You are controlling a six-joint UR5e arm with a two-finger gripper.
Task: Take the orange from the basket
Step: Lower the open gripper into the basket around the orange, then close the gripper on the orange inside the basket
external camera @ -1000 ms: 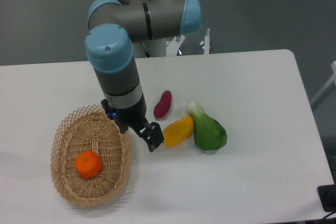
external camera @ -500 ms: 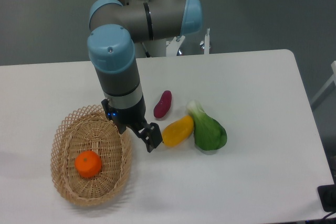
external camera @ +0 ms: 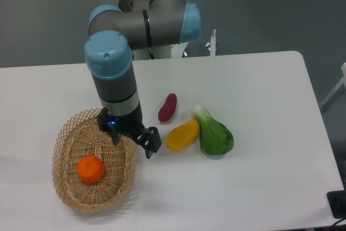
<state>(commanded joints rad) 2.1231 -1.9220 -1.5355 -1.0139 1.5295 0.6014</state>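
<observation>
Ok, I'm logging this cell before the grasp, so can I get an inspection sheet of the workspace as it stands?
Surface: white table, bare in front and at right.
Job's things: small round bright-orange orange lying inside the oval tan wicker basket at front left.
Clutter: purple oblong vegetable, yellow-orange elongated fruit and green leafy vegetable, grouped right of the basket.
Grippers: black two-finger gripper over the basket's right rim, apart from the orange; open or shut unclear.
Cables: thin black cable at the lower right corner.
Surroundings: grey floor beyond the table; dark object at the lower right edge.
</observation>
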